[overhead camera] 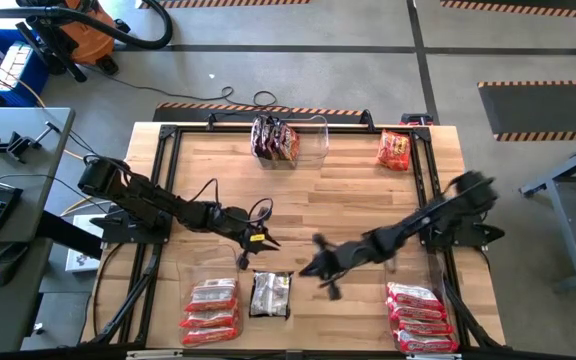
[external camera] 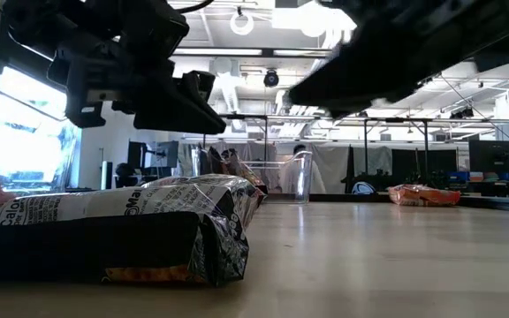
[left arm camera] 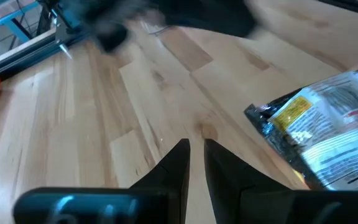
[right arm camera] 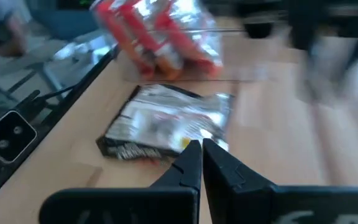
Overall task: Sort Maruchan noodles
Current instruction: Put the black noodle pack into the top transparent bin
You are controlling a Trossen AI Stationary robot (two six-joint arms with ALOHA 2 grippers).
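Left gripper [overhead camera: 261,238] centre-left, fingers nearly together, empty. Right gripper [overhead camera: 320,270] lower centre, closed, empty. Black-silver packet [overhead camera: 270,295] bottom centre — between red stacks [overhead camera: 210,310], [overhead camera: 420,318]; orange packet [overhead camera: 394,150] upper right.

Black-silver packet [overhead camera: 270,294] flat between red stacks [overhead camera: 211,312]

The wooden table [overhead camera: 338,200] bears a black-silver packet [overhead camera: 270,295], an orange packet [overhead camera: 394,150] and red packet stacks [overhead camera: 211,311].
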